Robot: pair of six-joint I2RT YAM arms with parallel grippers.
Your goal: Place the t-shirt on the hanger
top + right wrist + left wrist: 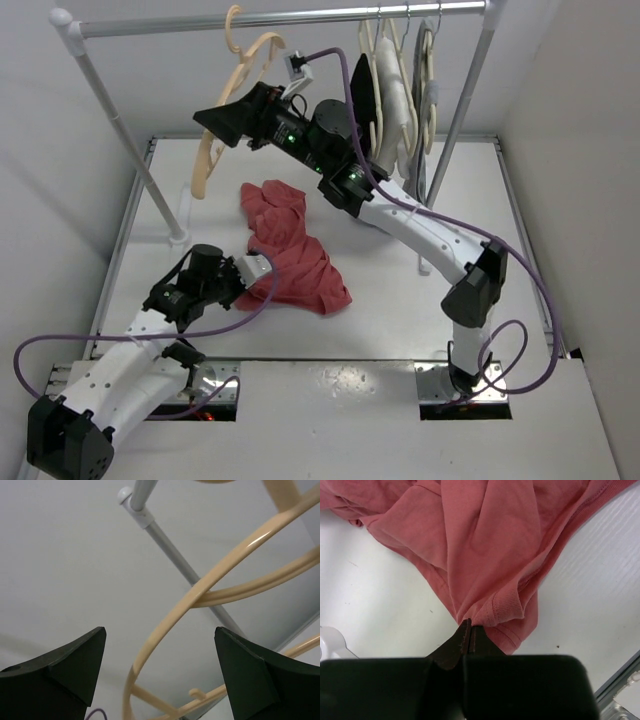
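L gripper (469,629) is pinched tight on the t-shirt (485,545), both tips meeting on a ribbed edge band of the cloth. Rest of the shirt spreads fwd from the tips, creased & folded, lying on the white table (375,595). Bare tabletop shows to either side of the tips. From the top cam the shirt is a rumpled heap running away from the L gripper, w/ one bunched end furthest from it.

R gripper (207,128) sits high above the table, up near the rail (280,18), jaws spread wide & gripping nothing. Hanger (225,560) hangs by its hook on that rail, just ahead of the R fingers (70,665). In the wrist cam its thin peach frame curves across the gap btwn the two tips. Can't tell if it sits btwn them or just beyond, nor if either finger touches it. A grey upright pole (170,545) of the rack passes behind the hanger, further out from the gripper.

Hanger & t-shirt are well apart: shirt down on the table at the L gripper, hanger up at the R one. Back along the R arm, past its wrist, several paler hangers (385,85) hang at the other end of the rail.
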